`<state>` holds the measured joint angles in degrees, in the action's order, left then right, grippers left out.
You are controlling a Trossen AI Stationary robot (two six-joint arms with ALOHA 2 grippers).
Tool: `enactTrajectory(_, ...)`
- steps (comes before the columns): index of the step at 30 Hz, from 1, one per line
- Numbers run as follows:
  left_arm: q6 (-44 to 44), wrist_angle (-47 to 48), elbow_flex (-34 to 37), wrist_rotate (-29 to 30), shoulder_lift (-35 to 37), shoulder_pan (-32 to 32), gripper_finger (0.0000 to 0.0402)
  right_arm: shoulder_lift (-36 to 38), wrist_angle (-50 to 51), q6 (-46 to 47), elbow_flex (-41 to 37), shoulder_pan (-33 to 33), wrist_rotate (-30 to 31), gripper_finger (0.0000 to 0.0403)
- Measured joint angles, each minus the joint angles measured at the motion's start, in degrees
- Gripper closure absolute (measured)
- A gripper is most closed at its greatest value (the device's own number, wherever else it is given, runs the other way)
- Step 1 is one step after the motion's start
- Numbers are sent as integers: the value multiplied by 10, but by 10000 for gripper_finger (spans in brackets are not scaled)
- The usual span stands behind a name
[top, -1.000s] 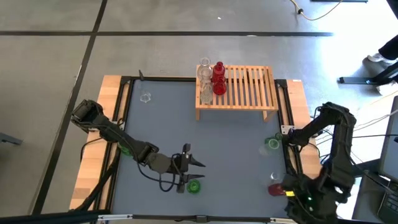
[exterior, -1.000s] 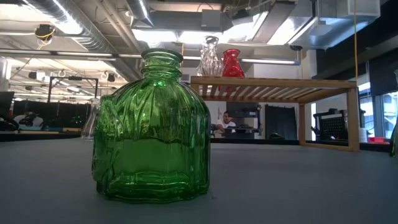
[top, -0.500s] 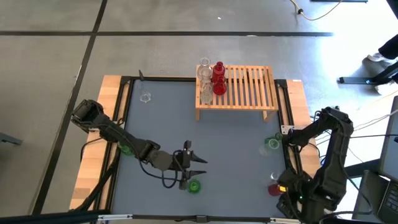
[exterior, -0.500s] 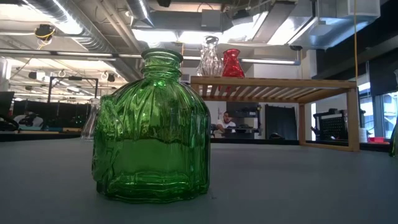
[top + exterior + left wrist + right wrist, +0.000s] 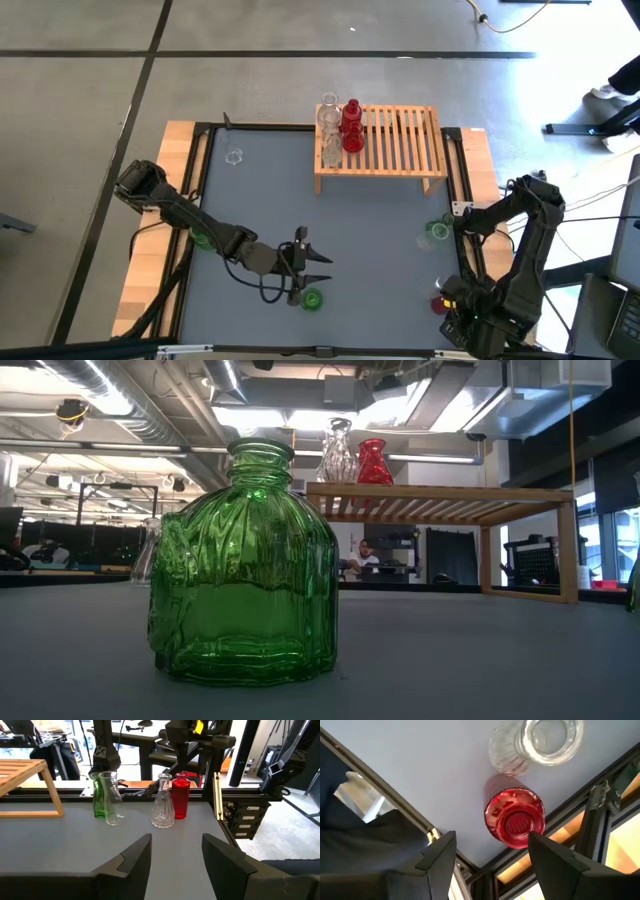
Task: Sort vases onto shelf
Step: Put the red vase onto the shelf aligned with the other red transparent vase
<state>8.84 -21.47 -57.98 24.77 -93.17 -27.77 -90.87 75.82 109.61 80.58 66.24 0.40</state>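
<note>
Left arm: I see it reaching in from the left table edge, its left gripper (image 5: 318, 268) well above the grey mat, fingers apart with nothing between them
Green squat vase (image 5: 312, 298): just beside the left gripper on the near side, upright on the mat, not gripped; it fills the low view (image 5: 245, 565)
Green vase by the left arm (image 5: 201, 240): partly hidden under the arm, near the left edge
Clear vase far left (image 5: 234, 157): alone on the mat, well apart from the shelf
Shelf (image 5: 400, 140): the slatted wooden rack at the far side of the table; I count roughly four vases on its left end, clear ones (image 5: 329, 120) and red ones (image 5: 352, 128), the rest of the slats bare
Right-side cluster: a green vase (image 5: 99, 795), a clear vase (image 5: 113, 799), a ribbed clear vase (image 5: 163, 802) and a red vase (image 5: 180, 795) stand on the mat near the right edge
Right gripper (image 5: 492, 852): hovering above the red vase (image 5: 515, 818), fingers apart, not on it
Progress: I judge it under half done; about seven vases remain on the mat
</note>
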Motion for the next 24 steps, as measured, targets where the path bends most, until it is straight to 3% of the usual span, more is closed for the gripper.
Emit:
enactTrajectory(18,1,0,0,0,0,0,234,3,-45,-35,-67,0,-15,172)
enactTrajectory(24,1,0,0,0,0,0,234,2,-50,-70,-68,-4,-12,220)
